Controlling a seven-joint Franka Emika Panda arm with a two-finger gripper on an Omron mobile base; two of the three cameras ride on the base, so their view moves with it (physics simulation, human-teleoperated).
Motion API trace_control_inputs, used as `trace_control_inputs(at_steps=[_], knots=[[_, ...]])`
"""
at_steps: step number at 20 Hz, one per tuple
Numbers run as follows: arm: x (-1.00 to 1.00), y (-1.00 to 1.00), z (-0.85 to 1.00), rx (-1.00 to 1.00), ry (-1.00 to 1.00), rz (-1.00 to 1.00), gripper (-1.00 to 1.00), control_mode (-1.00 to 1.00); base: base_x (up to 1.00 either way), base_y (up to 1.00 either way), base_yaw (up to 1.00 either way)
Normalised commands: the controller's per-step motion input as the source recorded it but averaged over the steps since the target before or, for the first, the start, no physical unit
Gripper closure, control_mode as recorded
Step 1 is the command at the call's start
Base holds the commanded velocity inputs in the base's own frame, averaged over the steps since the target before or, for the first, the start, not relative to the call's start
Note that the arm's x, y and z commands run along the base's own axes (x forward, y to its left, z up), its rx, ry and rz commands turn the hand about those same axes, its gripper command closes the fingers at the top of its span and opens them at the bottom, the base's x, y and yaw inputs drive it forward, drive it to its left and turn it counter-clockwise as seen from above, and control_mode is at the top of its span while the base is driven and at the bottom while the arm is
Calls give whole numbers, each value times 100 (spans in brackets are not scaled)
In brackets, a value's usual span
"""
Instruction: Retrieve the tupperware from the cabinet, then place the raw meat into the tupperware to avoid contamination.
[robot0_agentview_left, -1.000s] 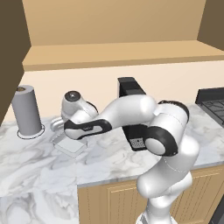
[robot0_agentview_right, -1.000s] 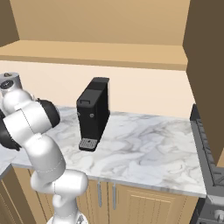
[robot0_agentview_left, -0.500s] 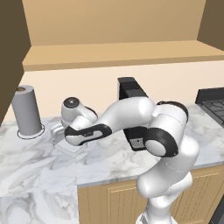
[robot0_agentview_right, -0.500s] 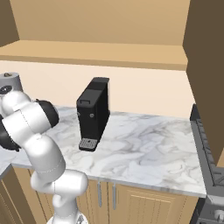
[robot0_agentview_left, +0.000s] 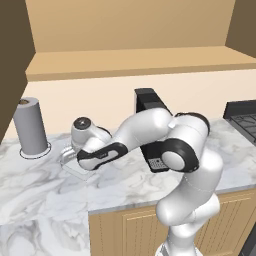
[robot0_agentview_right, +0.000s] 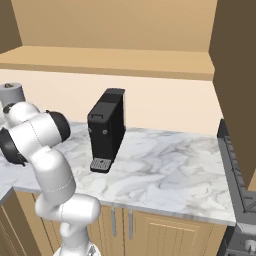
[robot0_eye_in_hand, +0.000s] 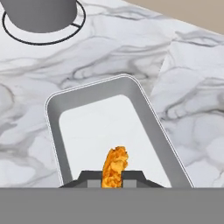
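The tupperware (robot0_eye_in_hand: 109, 116), a shallow whitish-grey tray with a thin rim, lies open on the marble counter directly under my hand. Between my gripper's (robot0_eye_in_hand: 112, 178) two dark fingertips (robot0_eye_in_hand: 89, 177) stands the raw meat (robot0_eye_in_hand: 114, 162), an orange-red sliver held upright just above the container's floor, near its close end. From the left base view the hand (robot0_agentview_left: 82, 142) hangs low over the tupperware (robot0_agentview_left: 76, 169), covering most of it. The cabinet is in view.
A tall grey paper-towel roll (robot0_agentview_left: 30, 125) stands on a ring base just left of the container. A black coffee machine (robot0_agentview_right: 106, 131) sits at mid-counter behind my arm. A stove (robot0_agentview_left: 244, 116) borders the counter on the right.
The hand has sunk a little toward the container, still holding the meat. The counter objects have not moved.
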Motion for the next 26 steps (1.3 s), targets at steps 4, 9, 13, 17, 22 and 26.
trace_control_inputs(at_steps=[4,9,13,17,22,26], knots=[[0,0,-27,-2,1,0,100,-100,0,0,0],[2,6,-21,-2,0,0,-100,-100,0,0,0],[2,11,-10,-2,0,0,-100,-100,0,0,0],[2,0,2,0,-1,-1,-100,-100,0,0,0],[-23,-2,35,1,-1,-6,-100,-100,0,0,0],[-68,-19,51,5,-4,-5,-100,-100,0,0,0]])
